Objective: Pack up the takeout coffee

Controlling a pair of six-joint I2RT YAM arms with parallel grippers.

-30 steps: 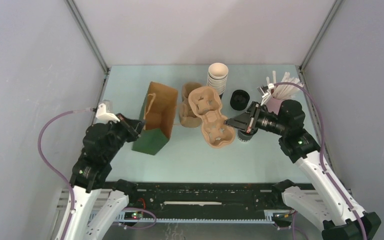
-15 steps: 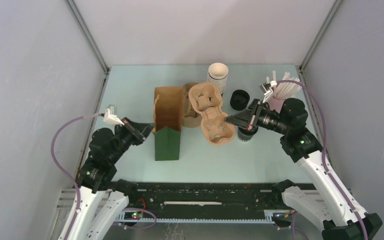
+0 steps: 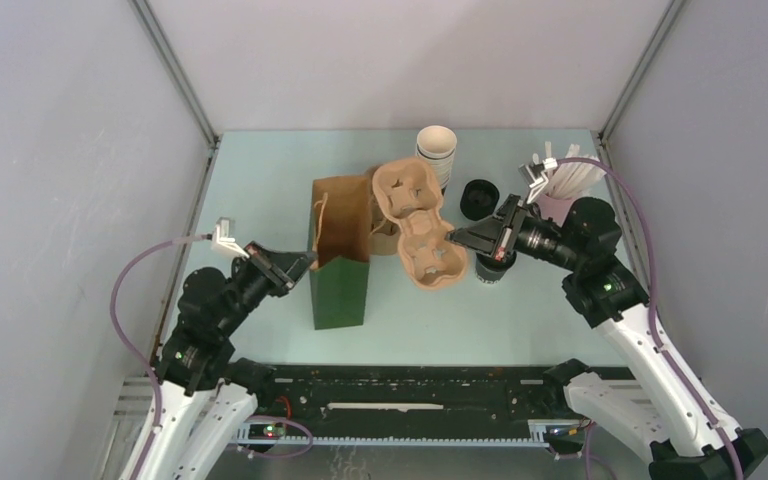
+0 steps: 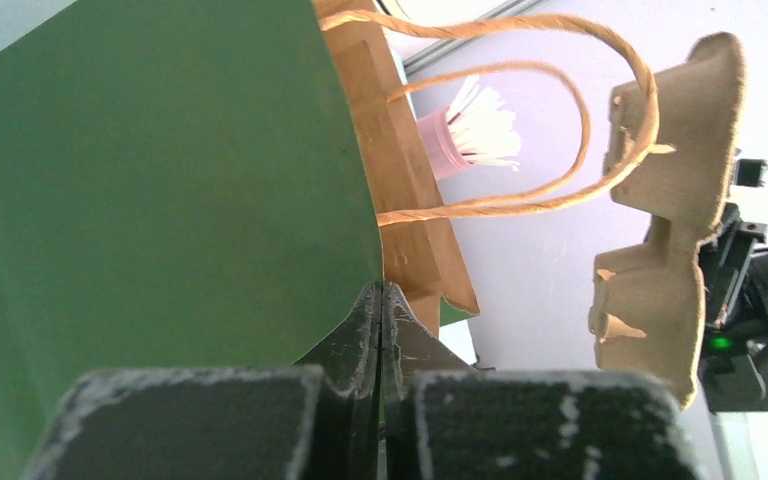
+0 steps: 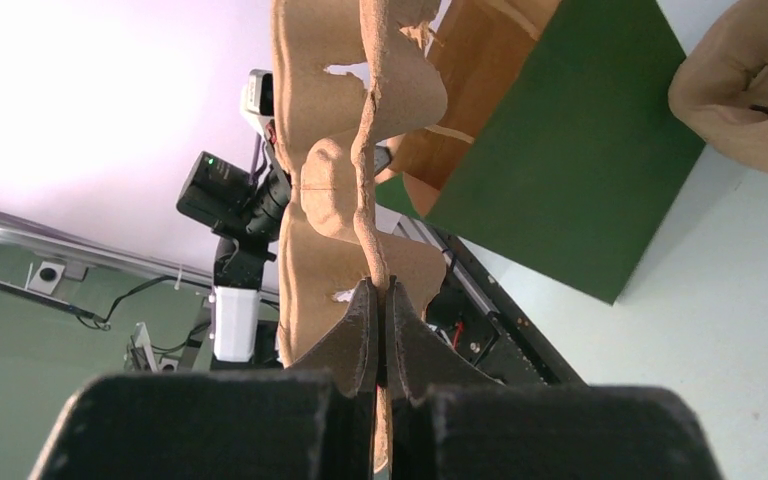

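From above, the left gripper (image 3: pixel 303 264) is seen clamped on the 9 o'clock rim of the upright green paper bag (image 3: pixel 340 292), the right gripper (image 3: pixel 454 237) on the brown moulded-pulp cup carrier (image 3: pixel 418 215). The small dark lidded takeout coffee (image 3: pixel 489 272) is stood on the surface (image 3: pixel 260 180) at the carrier's 4 o'clock, partly hidden beneath that gripper. In the left wrist view the bag's edge is nipped between closed jaws, and in the right wrist view, the carrier's.

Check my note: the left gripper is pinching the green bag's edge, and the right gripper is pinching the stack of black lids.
One thing is wrong: the right gripper is shut on the edge of the pulp cup carrier, as the right wrist view shows. The left gripper does pinch the edge of the green bag.
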